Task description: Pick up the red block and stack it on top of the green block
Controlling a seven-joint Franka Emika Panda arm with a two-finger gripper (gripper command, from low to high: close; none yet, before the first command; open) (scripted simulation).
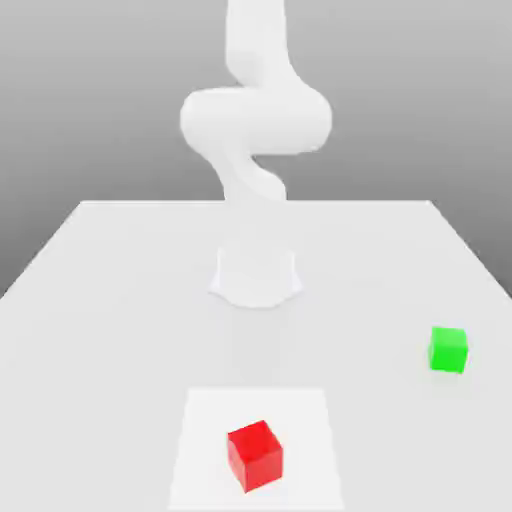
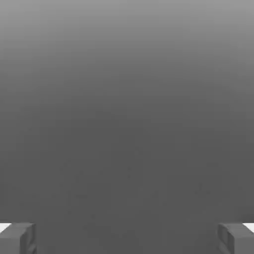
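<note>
The red block (image 1: 255, 455) sits on a pale square patch near the front of the white table. Off to the exterior view's right, a little farther back, the green block (image 1: 448, 350) rests on the table on its own. In the hand view my gripper (image 2: 127, 238) is open, its two grey fingertips (image 2: 17, 237) set wide apart with nothing between them against a plain grey background. The white arm (image 1: 255, 120) rises from its base (image 1: 256, 275) at the middle of the table and bends upward out of the exterior view.
The white table (image 1: 120, 300) stretches wide around both blocks. A lighter square patch (image 1: 200, 450) marks the surface under the red block. The arm's round base stands behind the blocks.
</note>
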